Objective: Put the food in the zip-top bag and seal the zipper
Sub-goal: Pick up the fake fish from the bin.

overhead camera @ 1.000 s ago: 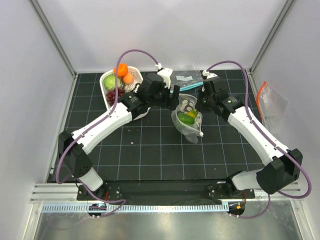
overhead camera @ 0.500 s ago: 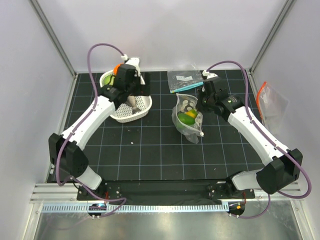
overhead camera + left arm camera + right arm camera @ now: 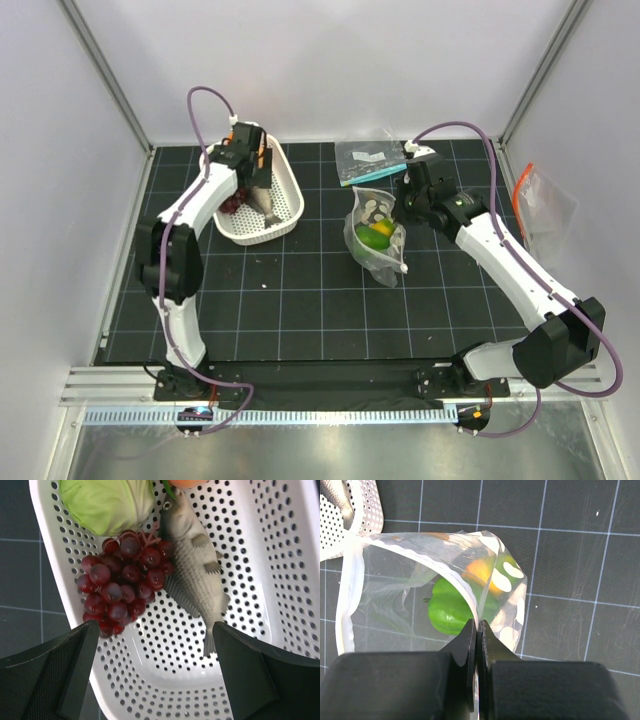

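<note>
**A:** Where's the food?

**B:** Split. On the tabletop, the white basket [image 3: 292,212] lies between nine and ten o'clock from the dotted zip-top bag [image 3: 378,250]. In the basket I count one grape bunch [image 3: 122,587], one pale cabbage [image 3: 107,505] at its twelve o'clock, one toy fish [image 3: 195,575] at its three o'clock, and one orange piece [image 3: 190,482] (mostly cut off). In the bag there are two: one green piece [image 3: 450,612] and one yellow-orange piece [image 3: 480,572].

**A:** Pincers?

**B:** The left pincer [image 3: 154,627] hangs over the basket, fingers wide apart, holding nothing. The right pincer [image 3: 477,630] is clamped on the bag's film, and the zipper [image 3: 342,595] gapes.

**A:** How would the grapes handle?

**B:** Light, hard and knobbly, I'd judge. A single bead could slip, so take the bunch across its thick middle. The bag looks floppy and slick, so hold it near the mouth.
</note>
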Controlling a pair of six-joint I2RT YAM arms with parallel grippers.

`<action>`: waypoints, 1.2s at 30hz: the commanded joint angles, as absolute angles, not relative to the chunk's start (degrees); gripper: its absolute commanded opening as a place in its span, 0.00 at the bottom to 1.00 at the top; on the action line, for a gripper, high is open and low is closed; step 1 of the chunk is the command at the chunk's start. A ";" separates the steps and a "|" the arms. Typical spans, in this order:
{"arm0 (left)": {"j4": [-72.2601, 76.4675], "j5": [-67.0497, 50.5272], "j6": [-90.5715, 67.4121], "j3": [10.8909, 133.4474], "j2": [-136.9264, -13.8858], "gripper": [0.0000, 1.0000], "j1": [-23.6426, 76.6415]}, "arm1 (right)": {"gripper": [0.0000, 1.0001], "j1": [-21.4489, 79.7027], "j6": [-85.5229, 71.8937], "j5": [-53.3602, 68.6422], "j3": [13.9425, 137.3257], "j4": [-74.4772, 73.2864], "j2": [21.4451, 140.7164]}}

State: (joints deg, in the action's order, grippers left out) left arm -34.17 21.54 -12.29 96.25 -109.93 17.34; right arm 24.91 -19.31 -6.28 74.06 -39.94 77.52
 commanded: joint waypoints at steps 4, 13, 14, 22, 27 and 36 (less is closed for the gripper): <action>-39.72 15.77 -11.16 107.49 -117.15 1.00 16.00 | 0.01 24.61 -18.37 -6.33 76.46 -38.94 77.61; -34.10 8.01 -17.83 101.95 -119.17 0.88 16.26 | 0.01 24.61 -18.37 -5.27 76.73 -38.58 78.22; -34.01 6.52 -18.54 101.87 -119.53 0.86 16.26 | 0.01 24.70 -18.37 -5.27 76.64 -38.58 78.22; -31.99 10.09 -23.38 101.68 -124.62 0.83 16.35 | 0.01 24.61 -18.54 -4.57 76.29 -38.23 77.96; -32.69 12.92 -23.99 105.02 -129.27 0.83 15.73 | 0.01 24.70 -18.28 -5.36 75.85 -38.41 77.17; -33.93 9.23 -22.68 109.17 -133.25 0.46 15.03 | 0.01 24.70 -18.19 -5.45 75.59 -38.41 76.82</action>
